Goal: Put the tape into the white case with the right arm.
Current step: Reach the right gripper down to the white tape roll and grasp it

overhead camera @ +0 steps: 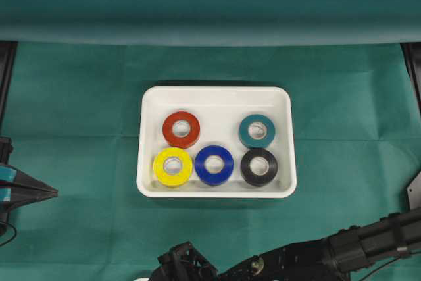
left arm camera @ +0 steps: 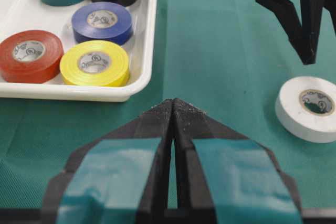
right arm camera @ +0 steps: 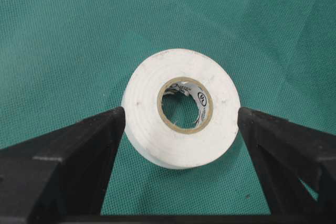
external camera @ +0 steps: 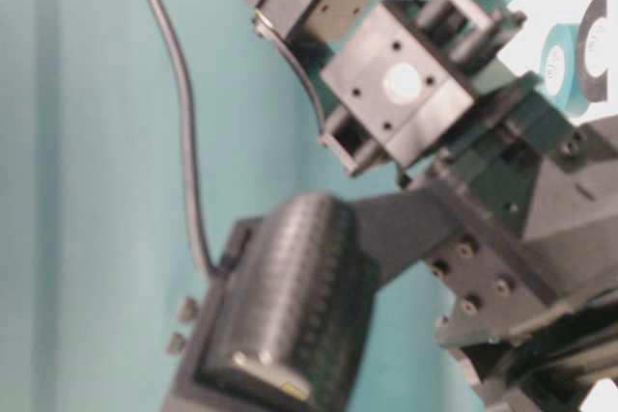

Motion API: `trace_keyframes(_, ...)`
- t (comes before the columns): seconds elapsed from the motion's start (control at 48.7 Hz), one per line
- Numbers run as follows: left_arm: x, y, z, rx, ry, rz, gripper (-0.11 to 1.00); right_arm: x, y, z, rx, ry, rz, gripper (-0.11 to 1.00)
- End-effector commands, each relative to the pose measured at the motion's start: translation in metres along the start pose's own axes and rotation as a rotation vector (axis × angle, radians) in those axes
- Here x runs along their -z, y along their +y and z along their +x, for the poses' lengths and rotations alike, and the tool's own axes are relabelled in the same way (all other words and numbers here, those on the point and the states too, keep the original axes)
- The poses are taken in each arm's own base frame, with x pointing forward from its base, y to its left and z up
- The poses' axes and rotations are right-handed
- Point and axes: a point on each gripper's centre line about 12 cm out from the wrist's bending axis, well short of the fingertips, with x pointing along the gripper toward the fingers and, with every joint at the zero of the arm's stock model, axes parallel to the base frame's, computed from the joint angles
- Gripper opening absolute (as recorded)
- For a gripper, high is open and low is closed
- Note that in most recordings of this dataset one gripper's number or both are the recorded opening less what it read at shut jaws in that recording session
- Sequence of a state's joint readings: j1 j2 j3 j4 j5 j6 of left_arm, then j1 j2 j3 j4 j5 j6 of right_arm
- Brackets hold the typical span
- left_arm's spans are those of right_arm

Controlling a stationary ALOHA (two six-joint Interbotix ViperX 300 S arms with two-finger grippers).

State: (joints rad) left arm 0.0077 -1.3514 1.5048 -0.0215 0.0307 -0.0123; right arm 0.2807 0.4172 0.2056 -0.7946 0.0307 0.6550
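A white tape roll [right arm camera: 176, 145] lies flat on the green cloth, near the front of the table and outside the white case [overhead camera: 217, 91]. My right gripper [right arm camera: 181, 111] is open, its two black fingertips level with the roll's left and right edges. In the left wrist view one of its fingers [left arm camera: 307, 45] hangs just above the white tape roll [left arm camera: 294, 116], which rests on the cloth. My left gripper [left arm camera: 173, 102], black with light-blue bands, is shut and empty, pointing at the near corner of the white case [left arm camera: 79, 93].
Several coloured rolls lie in the case: red [overhead camera: 181, 129], yellow [overhead camera: 172, 166], blue [overhead camera: 214, 164], black [overhead camera: 258, 166] and teal [overhead camera: 256, 131]. The right arm [overhead camera: 368, 241] stretches along the front edge. Black frame posts [overhead camera: 413, 64] stand at both sides.
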Motion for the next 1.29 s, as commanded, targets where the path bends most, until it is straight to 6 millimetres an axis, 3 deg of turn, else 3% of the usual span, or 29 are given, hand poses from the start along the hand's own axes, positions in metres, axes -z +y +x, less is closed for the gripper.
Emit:
trace_keyframes(0.0, -0.006, 0.000, 0.000, -0.003, -0.012, -0.004, 0.00, -0.014, 0.000, -0.003, 0.000, -0.035, 0.003, 0.67)
trace_keyframes(0.451, -0.005, 0.000, 0.000, -0.003, -0.011, -0.004, 0.00, 0.000, 0.014, 0.030, -0.022, -0.004, -0.003, 0.66)
trace_keyframes(0.944, -0.005, 0.000, 0.000, -0.003, -0.009, -0.004, 0.00, -0.004, 0.014, 0.034, -0.020, -0.010, 0.027, 0.63)
trace_keyframes(1.006, -0.005, 0.000, 0.000, -0.003, -0.009, -0.004, 0.00, -0.005, 0.013, 0.034, -0.018, -0.013, 0.032, 0.55)
trace_keyframes(1.19, -0.005, 0.000, 0.000, -0.003, -0.009, -0.004, 0.00, -0.007, 0.012, 0.034, -0.008, -0.007, 0.081, 0.09)
trace_keyframes(1.272, -0.005, 0.000, 0.000, -0.003, -0.009, -0.005, 0.00, -0.004, 0.011, 0.035, 0.002, 0.008, 0.099, 0.00)
